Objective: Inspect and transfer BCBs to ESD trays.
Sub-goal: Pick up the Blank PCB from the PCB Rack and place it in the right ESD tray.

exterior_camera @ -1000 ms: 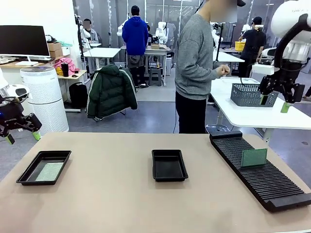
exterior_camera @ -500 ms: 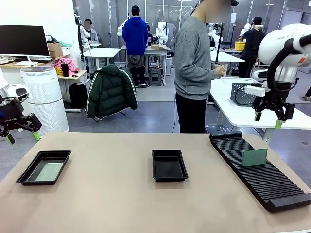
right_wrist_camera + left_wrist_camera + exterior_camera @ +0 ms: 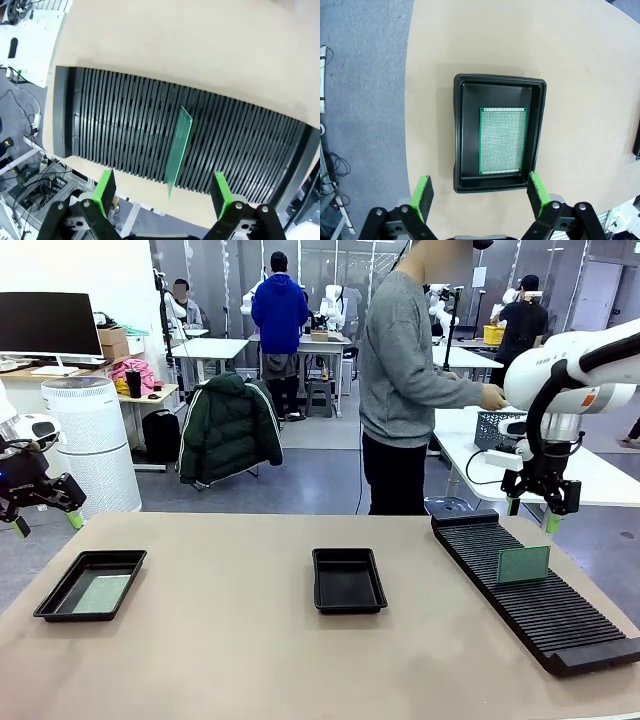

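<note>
1. The worktop [image 3: 250, 660] carries three fixtures. The long black slotted rack [image 3: 560, 615] lies at the robot's right. One ESD tray [image 3: 100, 562] lies at the left. A second, empty ESD tray [image 3: 348, 585] lies at the centre.

2. The right arm [image 3: 560, 370] has descended from a raised position over the past second. It now hangs well above the middle of the rack. The left arm has not moved and hovers over the left tray.

3. One BCB [image 3: 524, 564] stands upright in a rack slot. In the right wrist view this board [image 3: 178, 145] appears edge-on, between the finger lines but well below them. A second BCB [image 3: 502, 140] lies flat in the left tray, so that transfer appears complete.

4. The right fingers [image 3: 551, 523] are spread to full width and hold nothing. The left fingers [image 3: 74, 520] are likewise fully spread and empty.

5. Assessment: the descent indicates that pickup of the racked board is beginning. The centre tray is the probable destination. The fingers must drop further and straddle the thin board edge squarely; a skewed approach could tip the board in its slot.
</note>
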Robot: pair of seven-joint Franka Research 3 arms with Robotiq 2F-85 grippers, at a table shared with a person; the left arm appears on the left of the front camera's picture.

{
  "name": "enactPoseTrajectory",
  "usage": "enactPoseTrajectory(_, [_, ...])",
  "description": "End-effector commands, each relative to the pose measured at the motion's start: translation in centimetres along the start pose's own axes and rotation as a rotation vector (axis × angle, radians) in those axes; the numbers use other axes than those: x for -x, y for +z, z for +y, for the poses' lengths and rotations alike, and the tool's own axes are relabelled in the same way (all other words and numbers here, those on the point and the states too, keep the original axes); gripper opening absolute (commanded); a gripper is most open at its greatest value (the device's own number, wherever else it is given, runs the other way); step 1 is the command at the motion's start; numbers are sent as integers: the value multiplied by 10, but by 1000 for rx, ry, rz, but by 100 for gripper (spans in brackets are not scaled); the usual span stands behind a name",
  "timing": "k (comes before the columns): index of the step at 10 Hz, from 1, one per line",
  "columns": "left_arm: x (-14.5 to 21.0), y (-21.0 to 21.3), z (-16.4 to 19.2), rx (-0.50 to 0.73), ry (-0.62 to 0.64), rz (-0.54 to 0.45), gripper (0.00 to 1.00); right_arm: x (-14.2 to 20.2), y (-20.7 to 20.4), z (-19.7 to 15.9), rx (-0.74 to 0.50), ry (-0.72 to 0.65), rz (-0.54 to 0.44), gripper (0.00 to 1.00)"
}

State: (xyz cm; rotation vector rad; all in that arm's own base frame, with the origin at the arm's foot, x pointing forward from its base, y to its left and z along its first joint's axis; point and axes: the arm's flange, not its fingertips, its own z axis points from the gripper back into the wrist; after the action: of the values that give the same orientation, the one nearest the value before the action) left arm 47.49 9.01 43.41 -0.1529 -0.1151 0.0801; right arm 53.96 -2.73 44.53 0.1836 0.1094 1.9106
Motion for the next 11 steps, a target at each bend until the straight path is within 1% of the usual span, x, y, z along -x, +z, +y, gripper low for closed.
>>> enactPoseTrajectory(1, [1, -3, 2, 10, -19, -14, 100, 7, -15, -7, -20, 0, 45, 100])
enactPoseTrajectory(3, [1, -3, 2, 10, -19, -14, 100, 9, -32, -10, -17, 10, 36, 100])
enactPoseTrajectory(7, [1, -3, 2, 10, -19, -14, 100, 10, -61, -10, -46, -23, 3, 100])
enactPoseTrajectory(11, [1, -3, 2, 10, -19, -14, 100, 6, -79, -4, -32, -48, -19, 100])
